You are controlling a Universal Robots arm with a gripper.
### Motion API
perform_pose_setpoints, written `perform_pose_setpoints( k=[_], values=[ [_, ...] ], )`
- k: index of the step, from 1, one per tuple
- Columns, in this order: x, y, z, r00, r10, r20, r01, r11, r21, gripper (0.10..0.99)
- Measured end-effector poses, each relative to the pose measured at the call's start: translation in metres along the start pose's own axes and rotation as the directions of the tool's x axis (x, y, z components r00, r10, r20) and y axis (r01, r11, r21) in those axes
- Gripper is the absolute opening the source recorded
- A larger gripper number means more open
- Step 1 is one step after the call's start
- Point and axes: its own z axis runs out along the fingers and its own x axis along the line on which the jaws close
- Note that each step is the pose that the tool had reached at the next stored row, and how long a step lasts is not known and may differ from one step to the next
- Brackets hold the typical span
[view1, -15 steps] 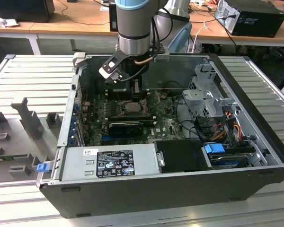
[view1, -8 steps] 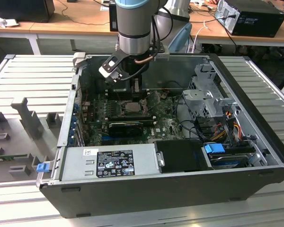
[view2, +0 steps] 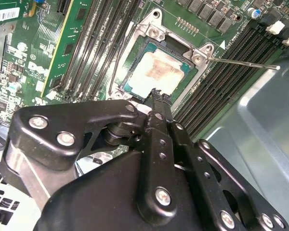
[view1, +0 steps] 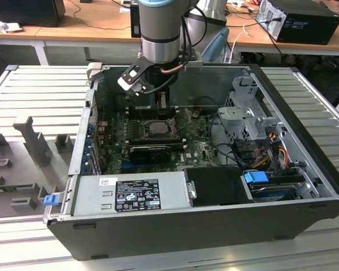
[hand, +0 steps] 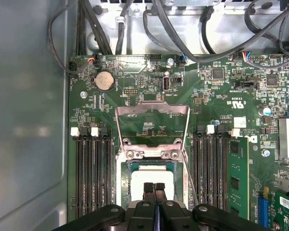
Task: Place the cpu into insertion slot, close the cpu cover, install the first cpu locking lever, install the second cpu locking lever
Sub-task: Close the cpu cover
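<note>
The cpu (hand: 151, 179) lies flat in the insertion slot (hand: 122, 185); its silvery top (view2: 156, 72) carries a pale smear. In the exterior view the cpu (view1: 156, 129) sits mid-board inside the open case. The cpu cover (hand: 151, 109), a silver frame with a large opening, stands raised on its hinge beyond the chip. A thin locking lever (view2: 241, 62) sticks out sideways from the socket over the memory slots. My gripper (hand: 154, 188) is shut, with nothing seen between its fingers. The fingertips (view2: 156, 94) hover at the chip's near edge. In the exterior view my gripper (view1: 163, 104) hangs just above the socket.
Black memory slots (hand: 91, 168) flank the socket, with a green memory stick (hand: 236, 173) beside them. Cables (hand: 183, 43) cross the board's far end near a coin battery (hand: 105, 81). The case wall (hand: 29, 115) stands close by. A black expansion card (view1: 150, 151), power supply (view1: 133, 195) and drive cage (view1: 246, 118) fill the case.
</note>
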Motion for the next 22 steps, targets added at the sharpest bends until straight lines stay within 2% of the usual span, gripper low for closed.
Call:
perform_pose_setpoints(
  k=[22],
  values=[
    [0.0000,0.0002,-0.0030,1.0000,0.000,0.0004,0.000,1.0000,0.000,0.106]
  ],
)
